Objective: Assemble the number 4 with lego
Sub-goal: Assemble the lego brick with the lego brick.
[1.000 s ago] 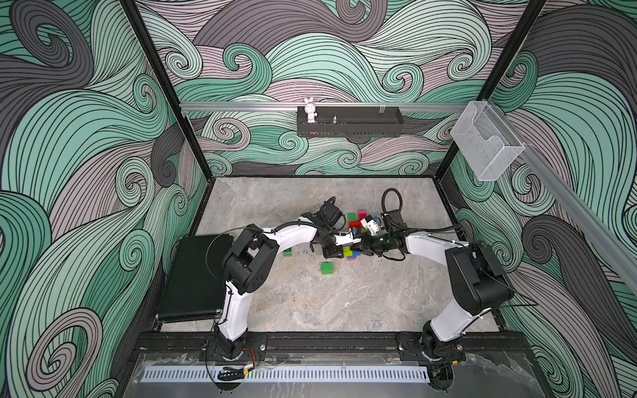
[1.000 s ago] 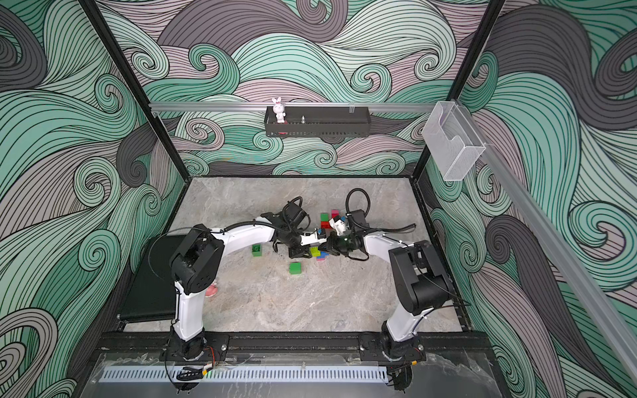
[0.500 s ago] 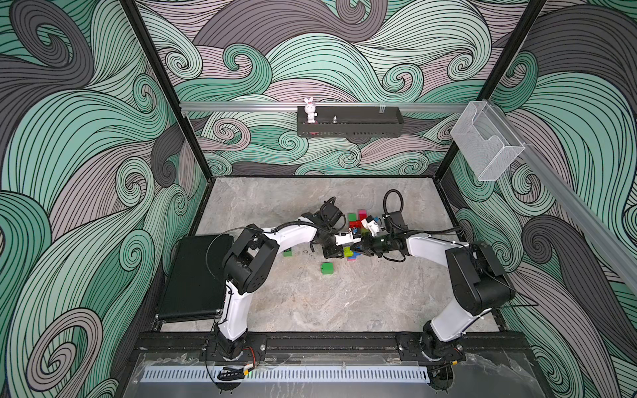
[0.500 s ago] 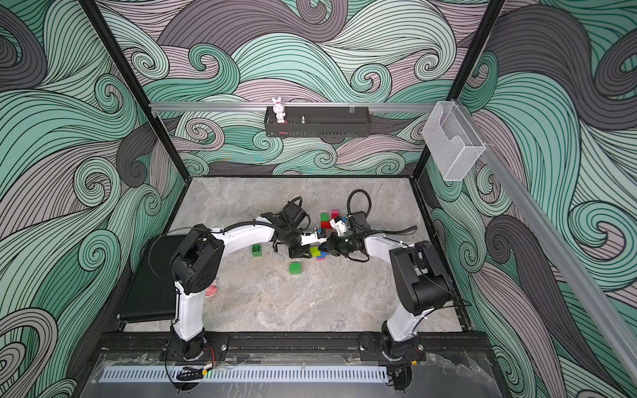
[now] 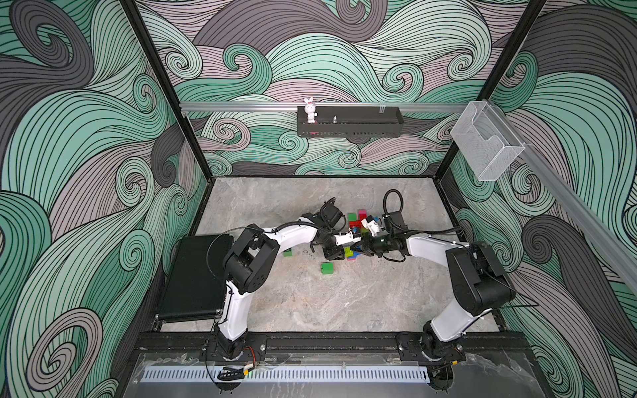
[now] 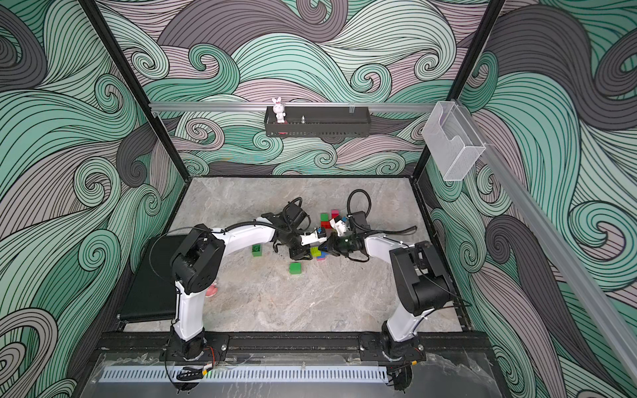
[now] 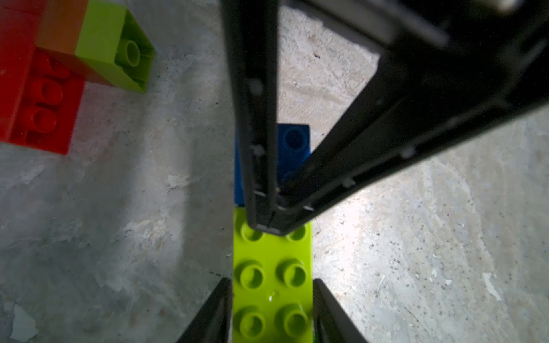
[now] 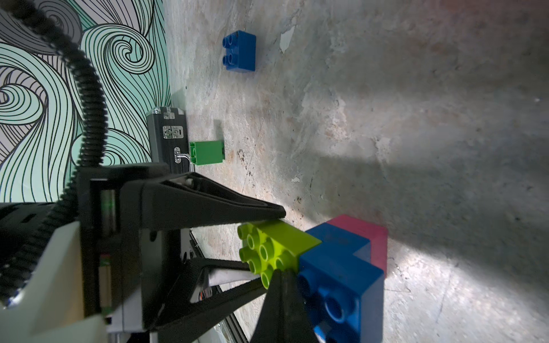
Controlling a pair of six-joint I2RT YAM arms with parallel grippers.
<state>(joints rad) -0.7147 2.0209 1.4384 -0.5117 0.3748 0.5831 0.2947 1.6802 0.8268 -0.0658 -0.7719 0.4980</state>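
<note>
while a loose green brick [image 5: 327, 268] lies untouched nearest the front, the work sits just behind it: a lime brick [image 7: 273, 294] meets a blue brick [image 7: 292, 142], with a pink brick [image 8: 362, 231] beyond. the left gripper [image 7: 271, 282] straddles the lime brick's sides; whether it pinches or merely flanks it i cannot tell. the right gripper [image 7: 269, 227], fingers clenched together and empty, presses its tip on the lime-blue seam. this looks like seating one stroke of the 4. next the left should back off without dragging the row, then fetch another piece. more bricks [image 5: 358, 220] wait farther back.
</note>
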